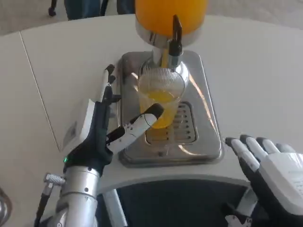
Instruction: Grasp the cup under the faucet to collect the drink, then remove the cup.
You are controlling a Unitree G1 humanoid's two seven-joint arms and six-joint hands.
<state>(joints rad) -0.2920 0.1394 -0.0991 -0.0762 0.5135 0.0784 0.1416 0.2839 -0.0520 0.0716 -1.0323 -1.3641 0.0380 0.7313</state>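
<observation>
A clear ribbed plastic cup (162, 97) partly filled with orange drink stands on the steel drip tray (203, 94), right below the black faucet (176, 35) of the orange juice dispenser (170, 16). My left hand (102, 127) is open at the cup's left side, not yet gripping it: the fingers stand apart from the cup, the thumb reaches in front of the near side. My right hand (267, 165) hovers above the table at the lower right, fingers spread, holding nothing, apart from the tray.
The drip tray has a slotted grate (182, 130) in front of the cup. The white table (255, 71) has a curved cutout at its near edge. A chair base (85, 7) stands beyond the table's far edge.
</observation>
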